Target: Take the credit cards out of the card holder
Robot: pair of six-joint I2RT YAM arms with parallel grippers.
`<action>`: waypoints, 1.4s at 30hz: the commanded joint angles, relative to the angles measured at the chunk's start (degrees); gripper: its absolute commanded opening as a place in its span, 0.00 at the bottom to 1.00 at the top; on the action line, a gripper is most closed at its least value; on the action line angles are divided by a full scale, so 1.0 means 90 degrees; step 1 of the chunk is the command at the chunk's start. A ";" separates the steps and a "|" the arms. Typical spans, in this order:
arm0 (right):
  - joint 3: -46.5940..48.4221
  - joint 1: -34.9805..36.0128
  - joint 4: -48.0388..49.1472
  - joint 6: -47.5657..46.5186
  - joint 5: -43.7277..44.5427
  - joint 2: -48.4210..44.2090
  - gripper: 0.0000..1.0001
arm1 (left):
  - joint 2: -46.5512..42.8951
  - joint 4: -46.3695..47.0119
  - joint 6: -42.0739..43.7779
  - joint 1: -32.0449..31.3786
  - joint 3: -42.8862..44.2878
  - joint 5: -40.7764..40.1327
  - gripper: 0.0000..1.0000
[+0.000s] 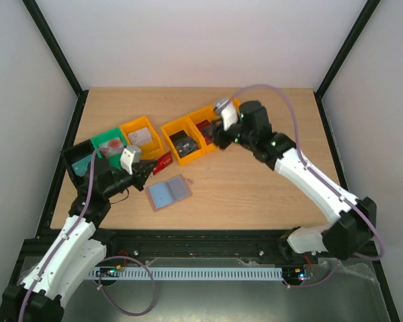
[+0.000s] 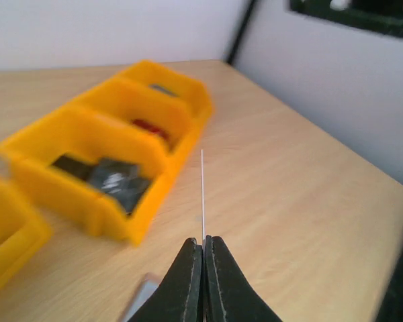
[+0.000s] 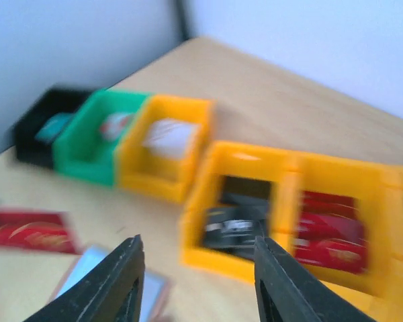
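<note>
The card holder (image 1: 169, 193) lies open on the table, light blue lining up, with a grey part on its right half. It also shows in the right wrist view (image 3: 111, 278) and as a blurred corner in the left wrist view (image 2: 140, 300). My left gripper (image 1: 146, 172) is just left of and above the holder, shut on a thin card (image 2: 203, 191) seen edge-on. From above this card looks red (image 1: 162, 163). My right gripper (image 1: 219, 137) is open and empty over the orange bins, with its fingers (image 3: 275, 282) wide apart.
A row of bins runs along the back left: black (image 1: 75, 159), green (image 1: 109, 144), one orange with a white card (image 1: 142, 134), and joined orange bins holding a black card (image 1: 184, 143) and a red card (image 1: 206, 129). The cage frame borders the table.
</note>
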 commanded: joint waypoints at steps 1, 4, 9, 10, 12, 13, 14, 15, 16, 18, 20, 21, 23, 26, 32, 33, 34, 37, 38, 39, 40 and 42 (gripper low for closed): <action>0.0783 -0.0699 0.0652 0.1678 0.1727 0.0989 0.43 | -0.0246 0.0211 -0.0957 0.0342 -0.0363 -0.1700 0.02; 0.1694 -0.0793 0.0039 0.1637 0.2379 0.2178 0.39 | -0.0343 0.0277 -0.1497 0.0556 -0.0554 -0.1672 0.02; 0.2657 -0.1003 -0.0533 0.1509 0.2856 0.3446 0.31 | -0.0375 0.0638 -0.2030 0.0718 -0.0782 -0.1320 0.02; 0.2868 -0.1009 -0.0707 0.1458 0.2982 0.3709 0.28 | -0.0372 0.0702 -0.2057 0.0720 -0.0817 -0.1297 0.02; 0.3406 -0.1014 -0.1122 0.1372 0.3141 0.4285 0.23 | -0.0352 0.0798 -0.2094 0.0726 -0.0877 -0.1277 0.02; 0.3587 -0.1014 -0.1317 0.1318 0.3191 0.4536 0.20 | -0.0346 0.0831 -0.2114 0.0727 -0.0900 -0.1274 0.02; 0.3756 -0.1013 -0.1517 0.1243 0.3216 0.4768 0.18 | -0.0345 0.0838 -0.2102 0.0728 -0.0914 -0.1262 0.02; 0.3882 -0.1014 -0.1735 0.1186 0.3255 0.4948 0.15 | -0.0357 0.0835 -0.2071 0.0731 -0.0916 -0.1250 0.02; 0.3973 -0.1006 -0.1861 0.1137 0.3264 0.5112 0.14 | -0.0366 0.0819 -0.2033 0.0729 -0.0917 -0.1243 0.02; 0.4170 -0.1005 -0.2170 0.1040 0.3169 0.5402 0.10 | -0.0368 0.0803 -0.1940 0.0728 -0.0925 -0.1273 0.02; 0.4430 -0.1004 -0.2537 0.0924 0.3089 0.5703 0.06 | -0.0351 0.0813 -0.1911 0.0730 -0.0957 -0.1313 0.02; 0.4577 -0.1004 -0.2751 0.0861 0.3085 0.5879 0.03 | -0.0349 0.0826 -0.1909 0.0728 -0.0984 -0.1324 0.02; 0.4873 -0.0996 -0.3222 0.0764 0.3185 0.6176 0.02 | -0.0347 0.0842 -0.1918 0.0731 -0.1020 -0.1314 0.02; 0.4993 -0.0968 -0.3676 0.0705 0.3380 0.6313 0.01 | -0.0362 0.0808 -0.1889 0.0728 -0.1053 -0.1284 0.02; 0.4816 -0.0771 -0.3850 0.0609 0.3235 0.6018 0.02 | -0.0352 0.0833 -0.1823 0.0731 -0.1096 -0.1280 0.02; 0.4799 -0.0745 -0.3899 0.0586 0.3234 0.6035 0.02 | -0.0344 0.0847 -0.1815 0.0729 -0.1106 -0.1275 0.02; 0.4770 -0.0728 -0.3940 0.0572 0.3219 0.6081 0.02 | -0.0350 0.0858 -0.1813 0.0728 -0.1102 -0.1272 0.02; 0.4615 -0.0715 -0.3971 0.0509 0.3213 0.6240 0.02 | -0.0346 0.0845 -0.1777 0.0731 -0.1083 -0.1297 0.02; 0.4585 -0.0709 -0.3980 0.0468 0.3221 0.6296 0.02 | -0.0344 0.0840 -0.1761 0.0729 -0.1077 -0.1308 0.02; 0.4573 -0.0711 -0.4014 0.0450 0.3243 0.6354 0.02 | -0.0346 0.0832 -0.1755 0.0728 -0.1074 -0.1302 0.02; 0.4619 -0.0707 -0.4119 0.0445 0.3258 0.6412 0.02 | -0.0349 0.0830 -0.1741 0.0733 -0.1069 -0.1306 0.02; 0.4604 -0.0667 -0.4278 0.0488 0.3261 0.6371 0.02 | -0.0347 0.0816 -0.1737 0.0728 -0.1070 -0.1306 0.02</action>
